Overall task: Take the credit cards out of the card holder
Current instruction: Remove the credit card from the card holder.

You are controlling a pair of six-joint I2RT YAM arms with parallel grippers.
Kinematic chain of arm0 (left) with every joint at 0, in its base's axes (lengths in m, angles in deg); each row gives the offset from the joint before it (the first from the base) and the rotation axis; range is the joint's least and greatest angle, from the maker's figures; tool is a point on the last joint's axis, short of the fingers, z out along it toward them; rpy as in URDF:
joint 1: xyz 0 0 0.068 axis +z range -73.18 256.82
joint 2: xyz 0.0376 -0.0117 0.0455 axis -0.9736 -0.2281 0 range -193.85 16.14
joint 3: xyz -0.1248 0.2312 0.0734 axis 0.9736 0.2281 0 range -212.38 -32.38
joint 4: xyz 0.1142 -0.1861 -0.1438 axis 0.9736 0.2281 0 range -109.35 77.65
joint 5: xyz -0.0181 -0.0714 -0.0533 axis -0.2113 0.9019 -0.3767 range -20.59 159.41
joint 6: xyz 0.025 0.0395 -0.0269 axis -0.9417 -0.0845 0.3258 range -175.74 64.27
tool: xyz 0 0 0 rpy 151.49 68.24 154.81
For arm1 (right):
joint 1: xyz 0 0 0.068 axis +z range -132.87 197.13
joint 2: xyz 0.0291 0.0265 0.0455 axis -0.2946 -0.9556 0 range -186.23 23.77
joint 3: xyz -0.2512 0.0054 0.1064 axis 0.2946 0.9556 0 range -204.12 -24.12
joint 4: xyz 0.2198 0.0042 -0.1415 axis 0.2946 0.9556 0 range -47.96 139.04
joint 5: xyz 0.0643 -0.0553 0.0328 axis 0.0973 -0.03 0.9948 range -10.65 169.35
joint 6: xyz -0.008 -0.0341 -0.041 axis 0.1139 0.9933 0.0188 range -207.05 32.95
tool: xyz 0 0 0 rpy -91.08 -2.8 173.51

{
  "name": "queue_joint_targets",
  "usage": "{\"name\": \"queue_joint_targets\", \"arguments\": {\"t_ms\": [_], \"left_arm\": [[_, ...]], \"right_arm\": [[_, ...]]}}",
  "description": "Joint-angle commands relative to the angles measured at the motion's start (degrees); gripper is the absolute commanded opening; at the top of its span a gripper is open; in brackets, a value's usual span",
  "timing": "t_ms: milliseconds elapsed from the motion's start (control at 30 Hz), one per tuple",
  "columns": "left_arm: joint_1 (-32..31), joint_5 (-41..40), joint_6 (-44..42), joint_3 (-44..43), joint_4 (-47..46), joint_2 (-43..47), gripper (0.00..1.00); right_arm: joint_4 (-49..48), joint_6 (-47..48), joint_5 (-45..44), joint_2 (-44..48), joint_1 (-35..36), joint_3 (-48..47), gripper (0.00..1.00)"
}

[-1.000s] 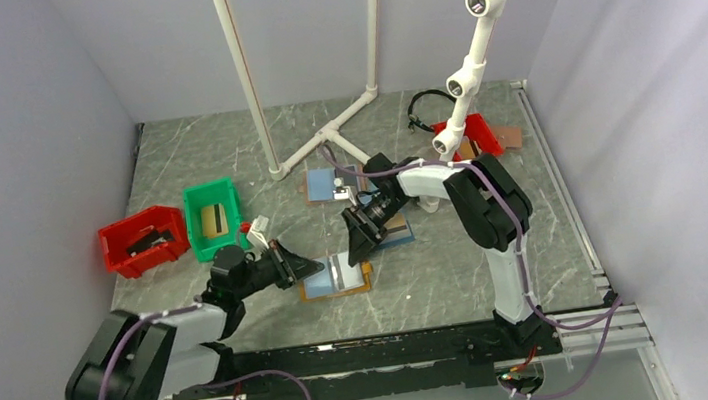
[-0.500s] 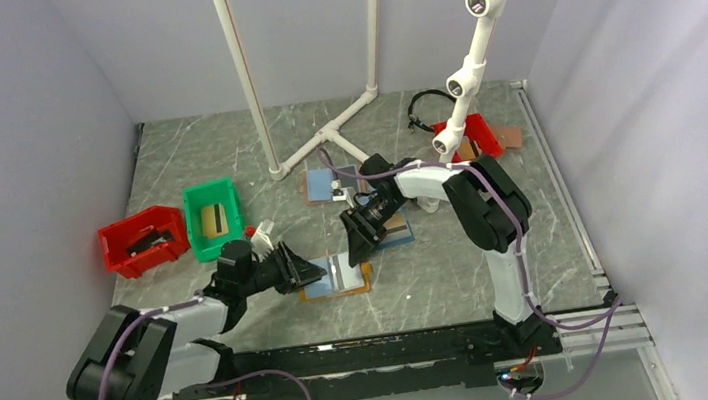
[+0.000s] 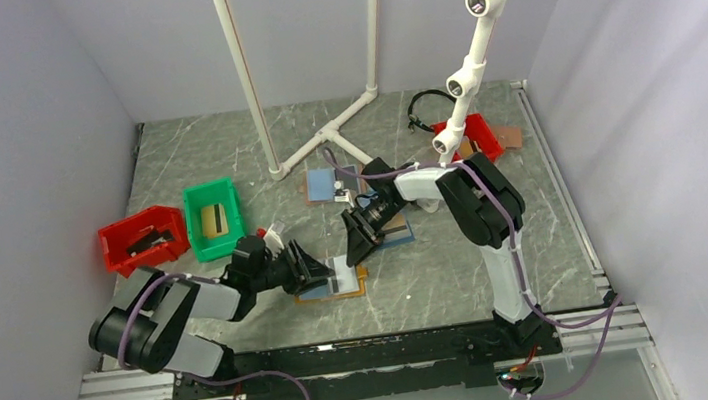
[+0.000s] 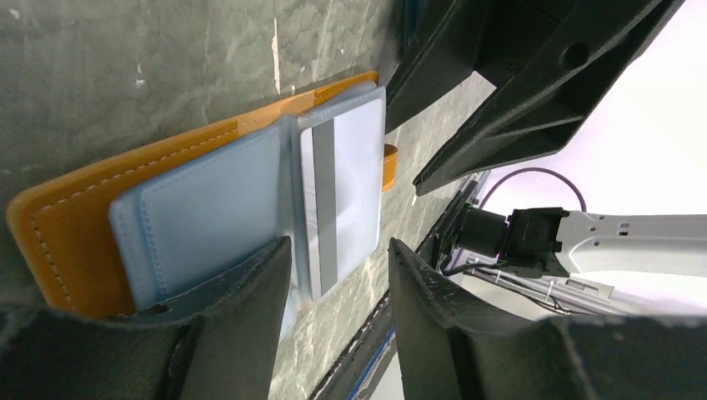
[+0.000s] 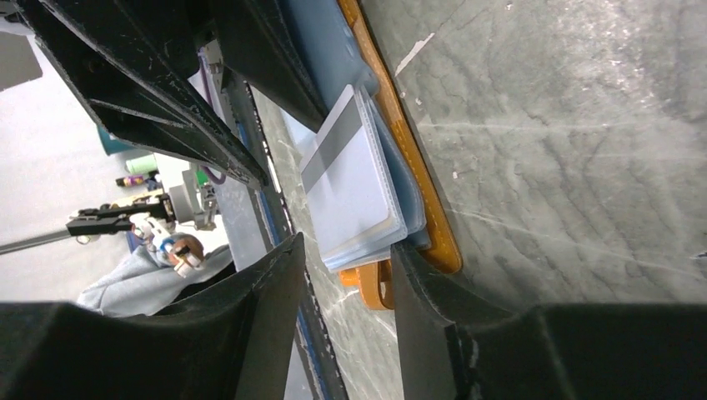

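Card holder [image 3: 332,289]: lies open and flat between both grippers.
Card [image 4: 342,187]: grey-striped, tucked in its far pocket.
Left gripper [image 4: 333,275]: released, jaws either side of the card's end.
Right gripper [image 5: 340,265]: released, hovering close.
Tip: pin holder, slide card out flat.

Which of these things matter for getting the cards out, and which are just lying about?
In the job: card holder, striped card in it, left gripper, right gripper.
Lying about: red bin, green bin, blue holder farther back, white pipe frame.
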State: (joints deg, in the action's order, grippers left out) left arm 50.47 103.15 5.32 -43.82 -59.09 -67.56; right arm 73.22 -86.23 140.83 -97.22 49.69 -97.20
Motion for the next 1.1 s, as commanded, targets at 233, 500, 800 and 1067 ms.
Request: {"name": "queue_joint_targets", "arguments": {"t_ms": [233,500,800,1067], "left_arm": [[-0.45,-0.89,-0.73,-2.62,0.1,-2.19,0.53],[-0.9,1.3,5.25,-1.22,-16.61,-12.42,0.5],[-0.99,2.89,10.38,-0.8,-29.86,-16.89,0.31],[-1.22,3.62,12.87,0.75,-40.66,-24.27,0.42]], "right_arm": [[-4.92,-5.08,2.5,-1.78,-0.43,2.09,0.43],[-6.28,-7.07,2.89,-3.14,-0.22,2.83,0.29],[-7.59,-8.87,5.12,-4.32,-0.21,3.16,0.08],[-11.92,-12.7,12.92,-3.44,-0.96,4.57,0.0]]}}
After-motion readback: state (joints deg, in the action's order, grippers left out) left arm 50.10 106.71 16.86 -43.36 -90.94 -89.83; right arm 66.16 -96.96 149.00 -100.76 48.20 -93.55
